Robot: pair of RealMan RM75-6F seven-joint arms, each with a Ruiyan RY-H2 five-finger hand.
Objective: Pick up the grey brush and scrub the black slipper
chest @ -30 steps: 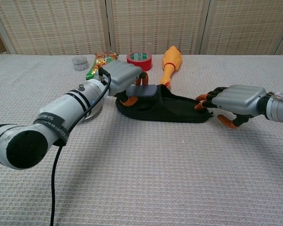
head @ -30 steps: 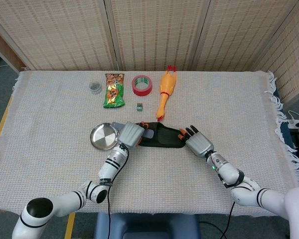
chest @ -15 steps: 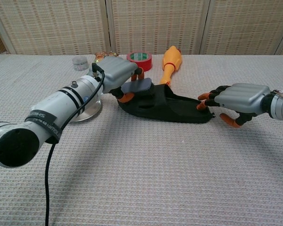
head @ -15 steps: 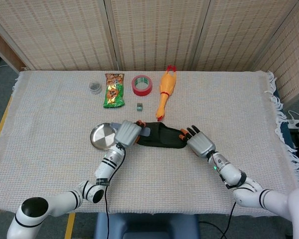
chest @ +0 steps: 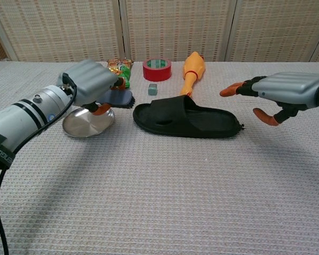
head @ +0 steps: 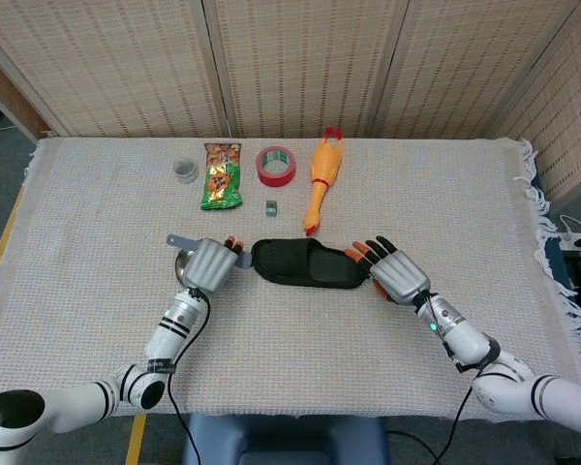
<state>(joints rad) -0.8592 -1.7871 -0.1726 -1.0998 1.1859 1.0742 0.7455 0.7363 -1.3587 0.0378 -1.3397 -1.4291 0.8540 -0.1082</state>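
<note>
two robot hands flank the black slipper (head: 305, 264) mid-bench: the left robot hand (chest: 93, 79) clamps the grey brush (chest: 117, 98) above a steel dish (chest: 87, 123), the right robot hand (chest: 287, 90) hovers with fingers spread and holds nothing. writing on the far snack packet (head: 221, 176) is too small to read.

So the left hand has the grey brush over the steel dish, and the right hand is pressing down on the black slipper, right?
Not quite. The right hand is off the black slipper, open above the table; the chest view shows it. The left hand does hold the grey brush over the steel dish.
</note>
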